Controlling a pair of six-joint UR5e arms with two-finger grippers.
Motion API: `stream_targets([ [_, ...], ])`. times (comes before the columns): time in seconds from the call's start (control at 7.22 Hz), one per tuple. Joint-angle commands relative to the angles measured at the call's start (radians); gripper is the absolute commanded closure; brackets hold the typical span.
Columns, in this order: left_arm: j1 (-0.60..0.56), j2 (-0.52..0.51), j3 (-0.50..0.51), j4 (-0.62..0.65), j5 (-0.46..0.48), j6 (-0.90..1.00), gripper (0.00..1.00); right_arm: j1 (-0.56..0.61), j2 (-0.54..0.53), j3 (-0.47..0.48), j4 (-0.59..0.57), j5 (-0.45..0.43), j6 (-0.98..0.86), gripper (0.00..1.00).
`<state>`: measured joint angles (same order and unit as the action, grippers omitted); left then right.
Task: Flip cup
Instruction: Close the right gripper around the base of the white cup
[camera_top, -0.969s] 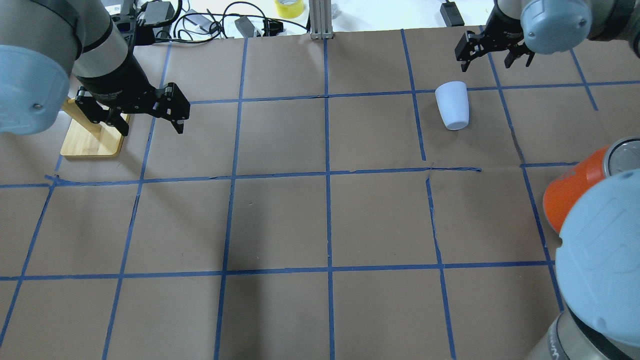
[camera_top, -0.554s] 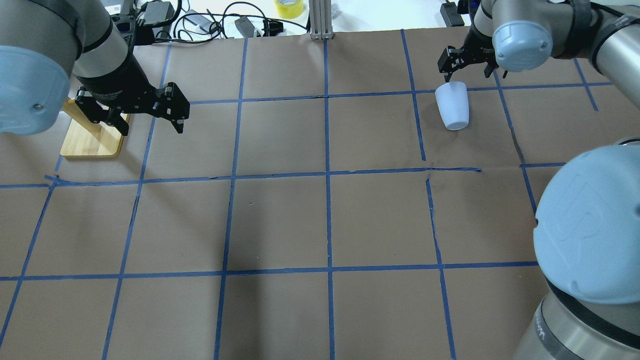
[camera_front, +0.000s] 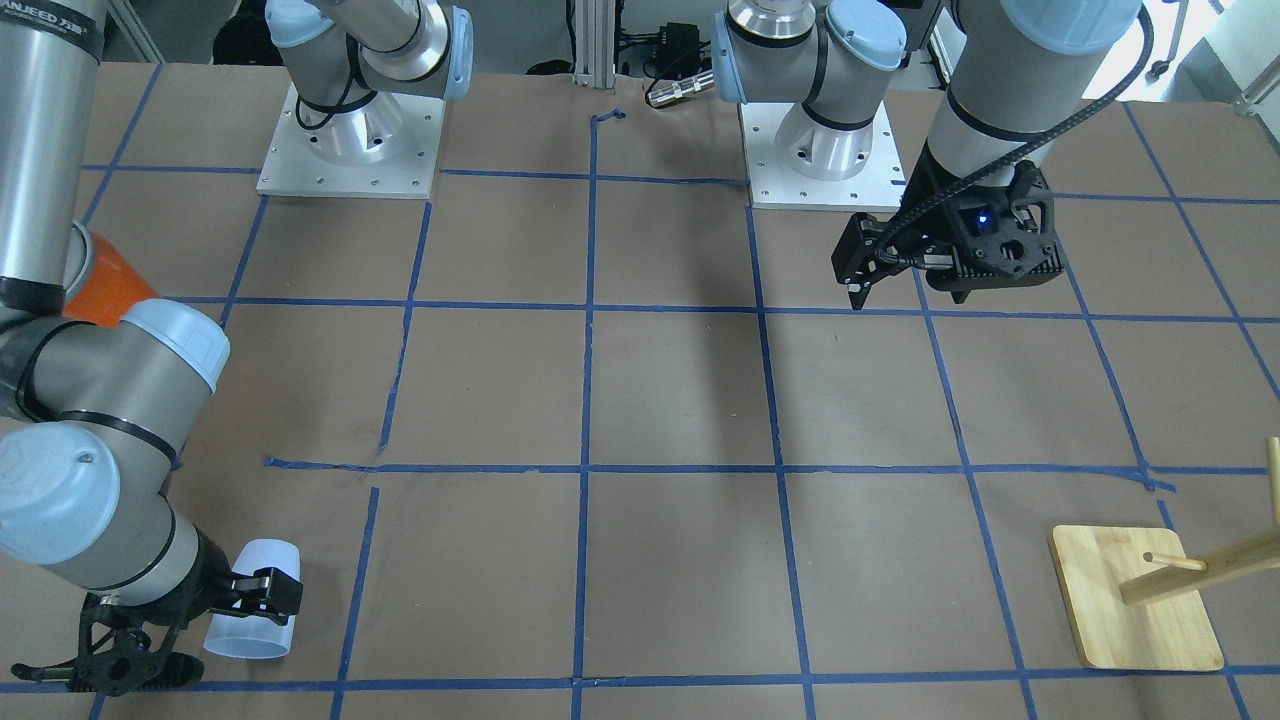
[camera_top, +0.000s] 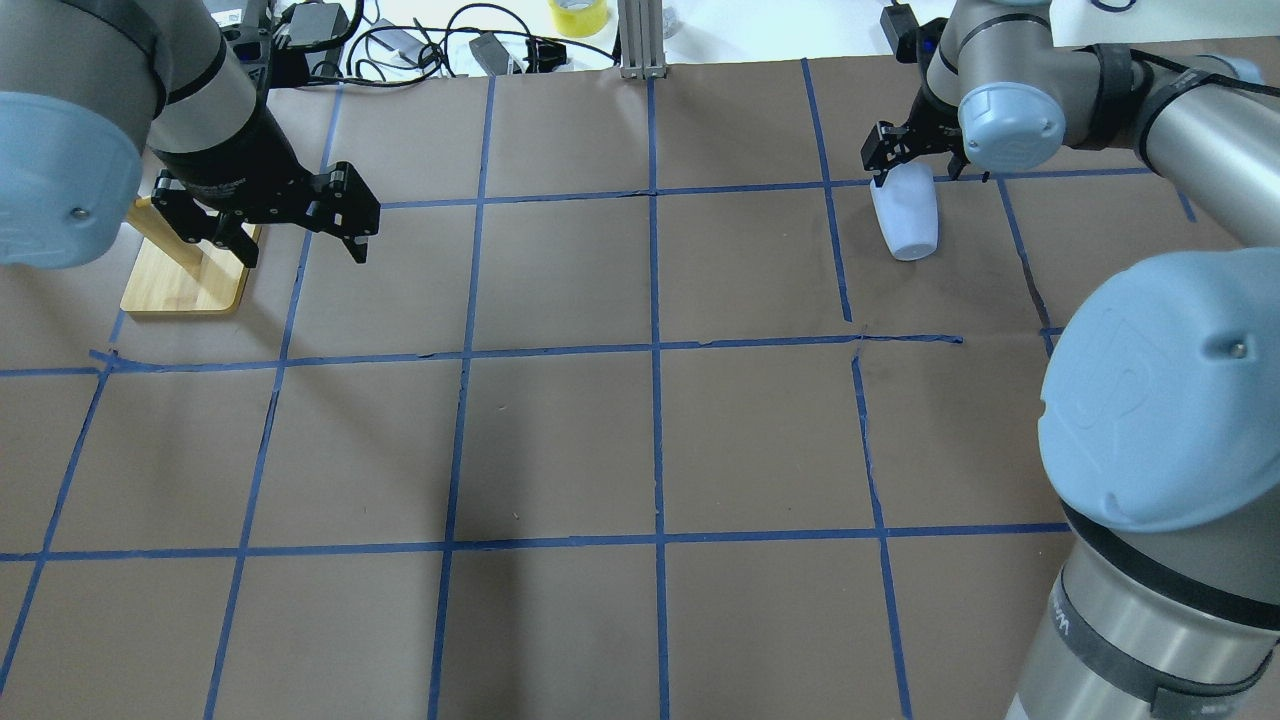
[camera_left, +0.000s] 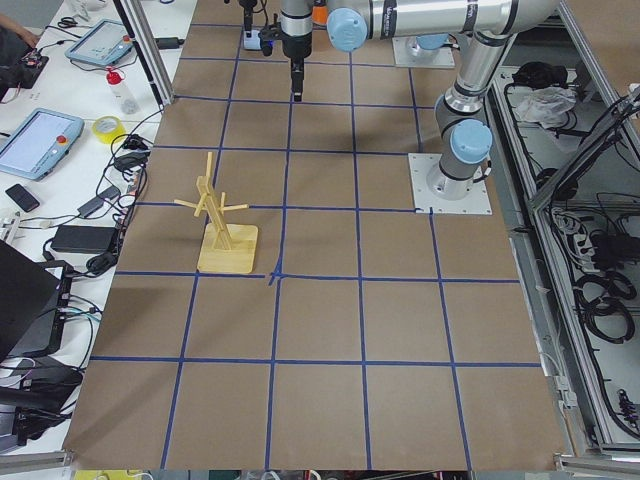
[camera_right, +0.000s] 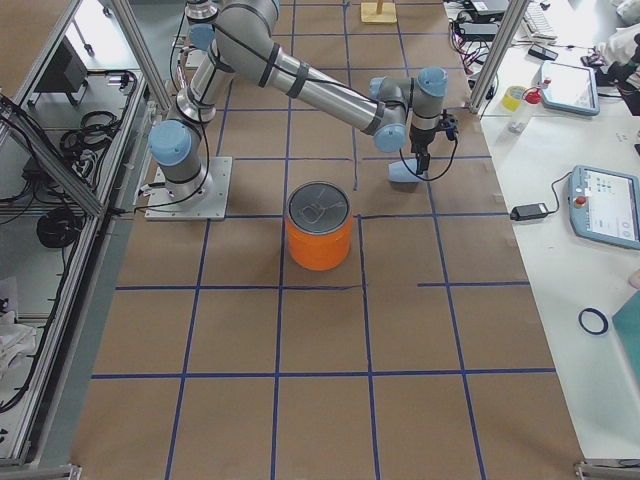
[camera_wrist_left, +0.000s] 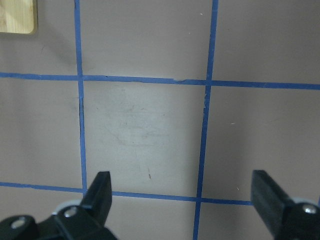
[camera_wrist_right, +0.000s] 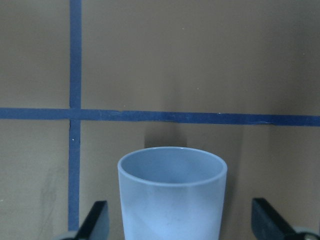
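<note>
The pale blue-white cup (camera_top: 906, 218) lies on its side on the brown paper at the far right, with its mouth facing away from the robot. It also shows in the front view (camera_front: 255, 605) and in the right wrist view (camera_wrist_right: 172, 195), where its blue-grey inside is visible. My right gripper (camera_top: 912, 172) is open and straddles the cup's mouth end. In the right wrist view one finger sits on each side of the cup with a gap. My left gripper (camera_top: 303, 255) is open and empty, hovering over bare paper at the far left (camera_wrist_left: 182, 200).
A large orange can (camera_right: 320, 228) with a silver top stands on the right side, nearer the robot than the cup. A wooden peg rack (camera_top: 185, 275) stands at the far left beside the left gripper. Cables and a yellow tape roll (camera_top: 578, 15) lie beyond the table's far edge.
My right gripper has moved left and down from beside the cup to around its mouth end. The right arm's elbow has swung in over the orange can. The left arm has not moved.
</note>
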<state>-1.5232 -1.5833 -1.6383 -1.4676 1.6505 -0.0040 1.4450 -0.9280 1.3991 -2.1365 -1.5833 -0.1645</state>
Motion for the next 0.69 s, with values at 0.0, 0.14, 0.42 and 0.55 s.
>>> stream_targets([
  [0.0,0.000,0.000,0.000,0.001,0.000,0.001,0.00,0.000,0.023,0.004,-0.002,0.003,0.005,0.00],
  [0.14,0.000,0.000,0.000,0.000,0.002,0.001,0.00,0.000,0.038,0.005,-0.005,0.003,0.006,0.00],
  [0.42,0.000,0.000,0.000,0.000,0.002,0.001,0.00,0.000,0.049,0.005,-0.025,0.006,0.008,0.00],
  [0.55,0.000,-0.001,0.000,0.000,0.002,0.001,0.00,0.000,0.066,0.005,-0.037,0.006,0.008,0.00],
])
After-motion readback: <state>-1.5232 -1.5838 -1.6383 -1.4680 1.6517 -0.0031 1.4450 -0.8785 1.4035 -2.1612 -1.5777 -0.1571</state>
